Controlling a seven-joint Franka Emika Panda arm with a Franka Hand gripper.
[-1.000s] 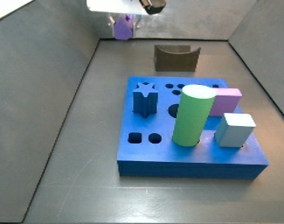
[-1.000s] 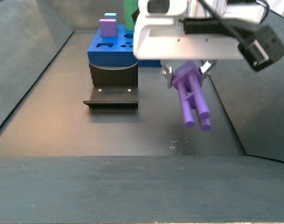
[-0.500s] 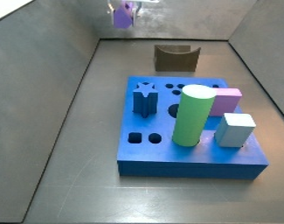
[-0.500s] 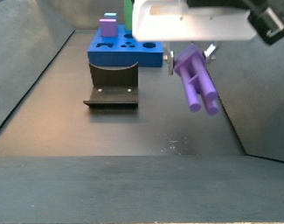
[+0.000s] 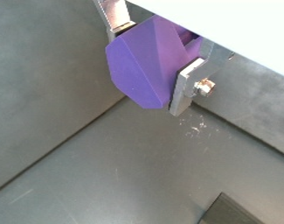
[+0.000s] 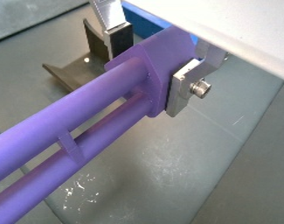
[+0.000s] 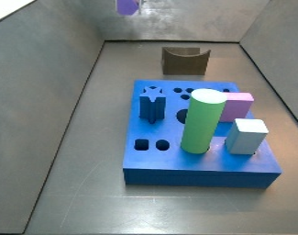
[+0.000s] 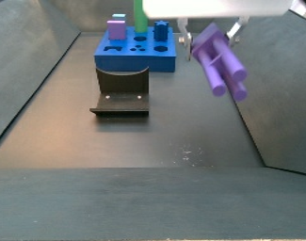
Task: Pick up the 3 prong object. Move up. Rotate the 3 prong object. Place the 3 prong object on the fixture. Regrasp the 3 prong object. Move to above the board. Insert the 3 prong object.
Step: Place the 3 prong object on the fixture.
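Gripper (image 6: pixel 150 59) high above the floor, its flat silver fingers (image 6: pixel 186 81) clamped on the 3 prong object (image 6: pixel 86 131); both wrist views show a plate pressed to each side of the piece. Piece is light purple, smooth matte plastic, elongated: parallel round prongs joined by a thin cross rib, running out from a thicker faceted head (image 5: pixel 152 61) caught between the plates. A screw head shows on one finger plate.

In a side view the 3 prong object (image 8: pixel 222 62) hangs tilted in mid-air, prongs slanting downward, clear of the dark floor, near the right wall. Only its purple tip (image 7: pixel 126 6) shows at the top edge in a side view.

Fixture (image 8: pixel 120 102) stands on the floor, dark brown, curved notch in its top, empty. Board (image 7: pixel 200 151) sits beyond it: flat blue block with round and star-shaped holes. On it stand a tall green cylinder (image 7: pixel 202 120), a dark blue star peg (image 7: pixel 151 103), a pink cube (image 7: pixel 240 105) and a pale grey-blue block (image 7: pixel 248 136).
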